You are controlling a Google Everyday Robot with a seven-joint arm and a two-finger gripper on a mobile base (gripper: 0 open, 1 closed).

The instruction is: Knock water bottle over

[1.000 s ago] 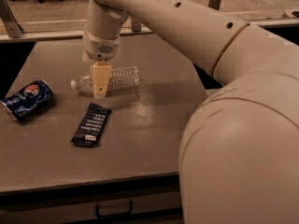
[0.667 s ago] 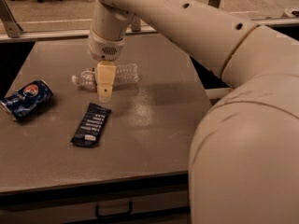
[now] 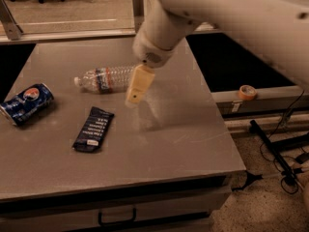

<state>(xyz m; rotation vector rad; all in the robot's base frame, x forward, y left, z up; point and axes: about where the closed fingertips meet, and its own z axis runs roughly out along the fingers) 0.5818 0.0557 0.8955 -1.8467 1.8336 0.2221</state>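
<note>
The water bottle (image 3: 104,78) lies on its side on the grey table (image 3: 183,139), its white cap pointing left and its label with red and blue bands facing up. My gripper (image 3: 136,88) hangs from the big cream arm, just right of the bottle's base end and a little above the table. Its cream fingers (image 3: 138,83) point down and to the left. The bottle's right end is partly hidden behind them.
A dented blue soda can (image 3: 25,103) lies on its side near the table's left edge. A dark flat snack wrapper (image 3: 93,129) lies in front of the bottle. A tape roll (image 3: 248,92) sits on a ledge to the right; cables lie on the floor.
The arm has swung right and up, so the gripper has moved from over the bottle's middle to its right end. The bottle, can and wrapper lie as before.
</note>
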